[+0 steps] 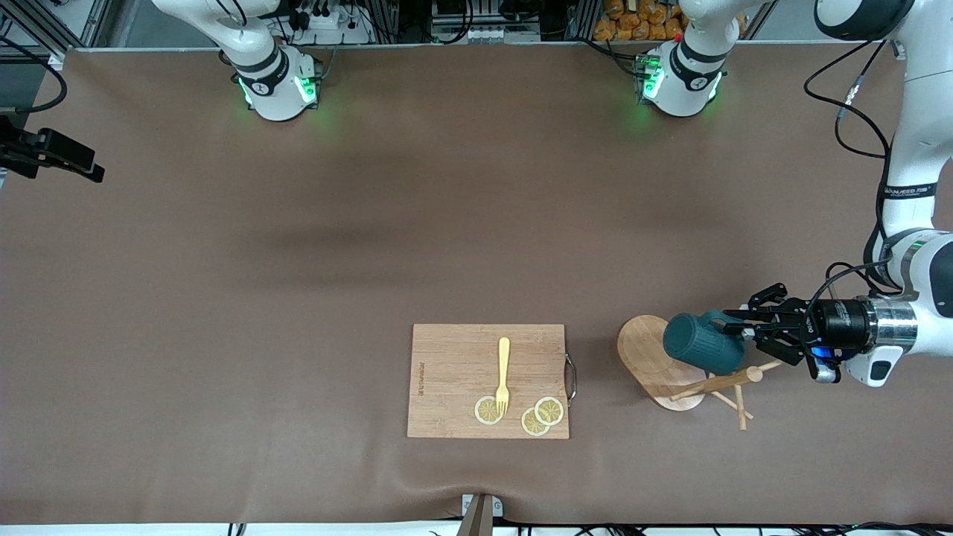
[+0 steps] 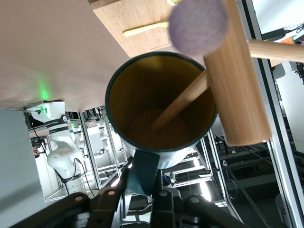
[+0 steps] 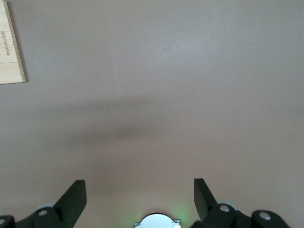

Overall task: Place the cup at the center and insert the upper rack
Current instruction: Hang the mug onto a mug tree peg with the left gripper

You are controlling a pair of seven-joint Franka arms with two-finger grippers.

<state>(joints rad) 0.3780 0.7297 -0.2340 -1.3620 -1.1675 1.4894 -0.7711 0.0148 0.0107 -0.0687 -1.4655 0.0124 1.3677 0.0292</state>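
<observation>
My left gripper (image 1: 733,327) is shut on the loop handle of the dark teal cup (image 1: 700,342), holding it on its side above the upper rack's oval base (image 1: 644,350). In the left wrist view the handle sits pinched between the fingers of the left gripper (image 2: 142,183). The cup's yellowish inside (image 2: 142,90) faces the camera, and a thin peg (image 2: 183,102) reaches into it. The rack's thick pole (image 2: 237,95) runs just beside the cup's rim. My right gripper (image 3: 140,187) hangs open over bare table, holding nothing; it shows at the left edge of the front view.
A rectangular wooden cutting board (image 1: 454,357) lies toward the middle of the table, near the front camera, with a yellow fork (image 1: 503,372) and lemon slices (image 1: 540,417) on it. Its corner (image 3: 9,47) shows in the right wrist view. Brown tabletop surrounds them.
</observation>
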